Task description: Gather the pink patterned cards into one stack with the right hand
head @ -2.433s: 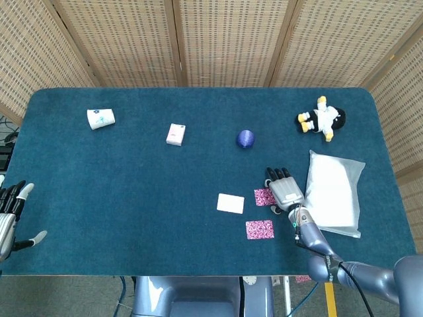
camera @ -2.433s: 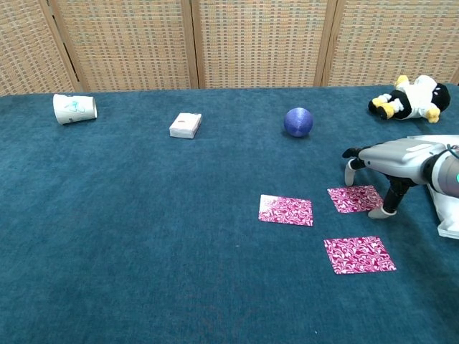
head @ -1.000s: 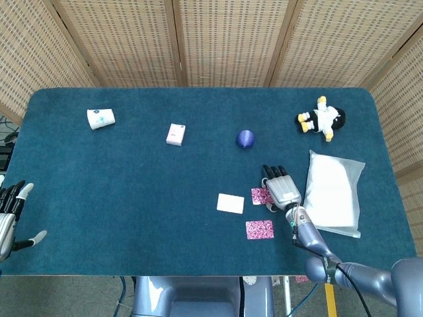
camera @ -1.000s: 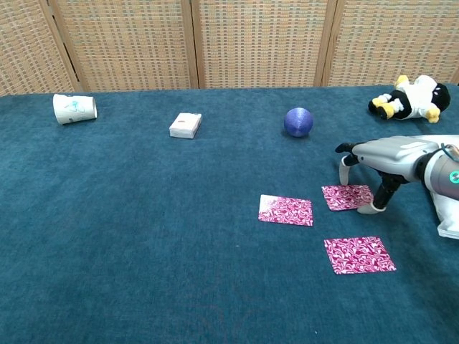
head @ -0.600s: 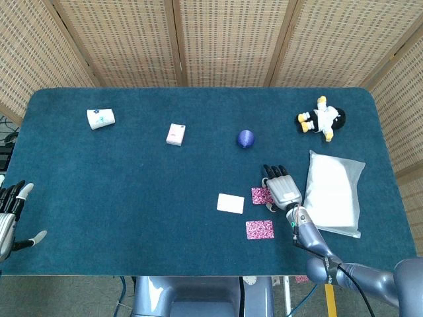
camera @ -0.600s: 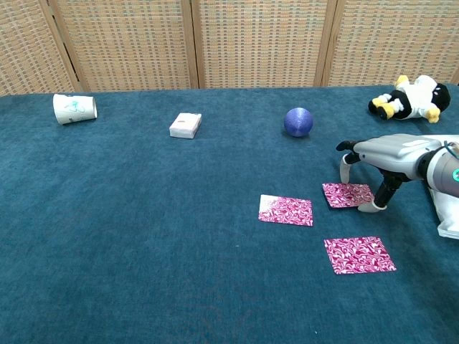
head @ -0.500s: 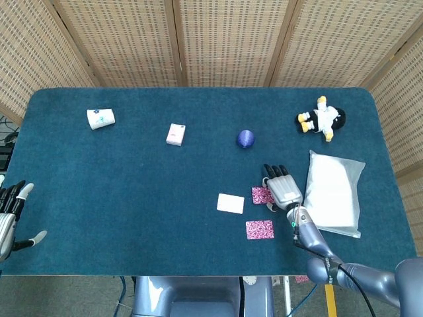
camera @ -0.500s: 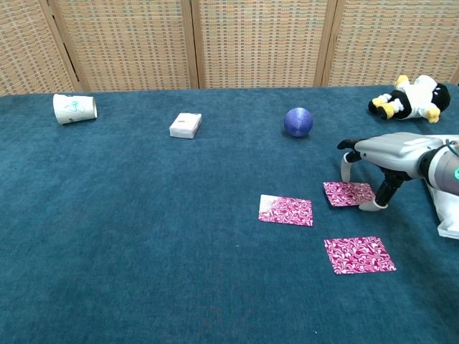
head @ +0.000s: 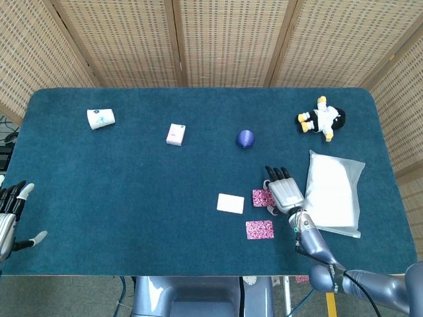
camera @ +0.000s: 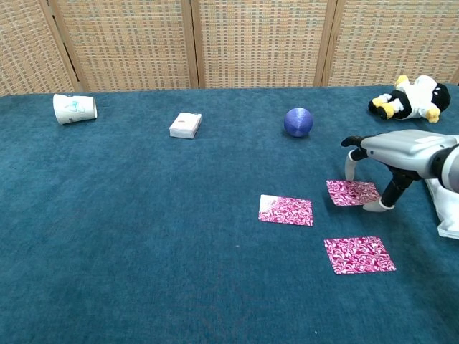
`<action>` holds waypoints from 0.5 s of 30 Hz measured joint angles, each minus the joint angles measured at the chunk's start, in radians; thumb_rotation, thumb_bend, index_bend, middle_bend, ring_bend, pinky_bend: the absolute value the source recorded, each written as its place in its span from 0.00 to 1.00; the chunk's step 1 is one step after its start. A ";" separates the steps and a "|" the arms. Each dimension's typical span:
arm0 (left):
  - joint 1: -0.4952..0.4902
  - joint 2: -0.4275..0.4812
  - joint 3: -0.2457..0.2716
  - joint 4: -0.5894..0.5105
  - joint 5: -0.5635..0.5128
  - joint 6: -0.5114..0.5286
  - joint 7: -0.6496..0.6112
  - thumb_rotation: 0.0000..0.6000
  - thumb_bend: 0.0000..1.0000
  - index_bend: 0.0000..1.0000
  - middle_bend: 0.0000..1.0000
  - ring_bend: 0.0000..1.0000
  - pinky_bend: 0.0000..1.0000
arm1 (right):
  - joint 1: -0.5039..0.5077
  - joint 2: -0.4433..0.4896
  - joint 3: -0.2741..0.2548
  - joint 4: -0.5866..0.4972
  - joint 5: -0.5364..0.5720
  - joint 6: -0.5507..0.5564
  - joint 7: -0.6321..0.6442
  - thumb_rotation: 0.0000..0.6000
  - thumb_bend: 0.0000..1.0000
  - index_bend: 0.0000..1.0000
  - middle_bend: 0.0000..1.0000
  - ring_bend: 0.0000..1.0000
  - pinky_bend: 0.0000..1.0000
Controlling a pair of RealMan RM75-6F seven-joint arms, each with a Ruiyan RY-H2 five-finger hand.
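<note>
Arching over the far-right pink card [camera: 351, 192], the right hand [camera: 391, 154] grasped it — held between the fingertips [camera: 350, 172], just off the table.

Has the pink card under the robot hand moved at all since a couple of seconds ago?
Yes, slightly. The pink card first slid left toward the middle card, then drifted back right; it is still apart from it.

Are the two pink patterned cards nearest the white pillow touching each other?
Apart. The chest view shows a strip of bare blue cloth between the card under the right hand and the card nearer the table's front edge.
</note>
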 measured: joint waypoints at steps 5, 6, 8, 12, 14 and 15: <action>0.001 -0.002 0.000 0.005 0.003 0.004 -0.004 1.00 0.00 0.00 0.00 0.00 0.00 | -0.036 0.011 -0.031 -0.078 -0.024 0.072 -0.024 1.00 0.46 0.48 0.00 0.00 0.03; 0.001 -0.002 0.000 0.005 0.003 0.004 -0.006 1.00 0.00 0.00 0.00 0.00 0.00 | -0.044 0.012 -0.036 -0.093 -0.029 0.086 -0.029 1.00 0.46 0.48 0.00 0.00 0.03; 0.002 -0.002 0.001 0.007 0.005 0.005 -0.009 1.00 0.00 0.00 0.00 0.00 0.00 | -0.062 0.015 -0.051 -0.128 -0.041 0.122 -0.045 1.00 0.46 0.48 0.00 0.00 0.03; 0.002 -0.001 0.002 0.008 0.009 0.006 -0.016 1.00 0.00 0.00 0.00 0.00 0.00 | -0.094 0.015 -0.080 -0.185 -0.062 0.187 -0.092 1.00 0.46 0.48 0.00 0.00 0.03; 0.002 -0.001 0.003 0.010 0.011 0.006 -0.018 1.00 0.00 0.00 0.00 0.00 0.00 | -0.110 0.011 -0.097 -0.207 -0.075 0.216 -0.119 1.00 0.46 0.48 0.00 0.00 0.03; 0.002 -0.001 0.003 0.010 0.011 0.006 -0.019 1.00 0.00 0.00 0.00 0.00 0.00 | -0.117 0.007 -0.102 -0.213 -0.080 0.227 -0.128 1.00 0.46 0.48 0.00 0.00 0.03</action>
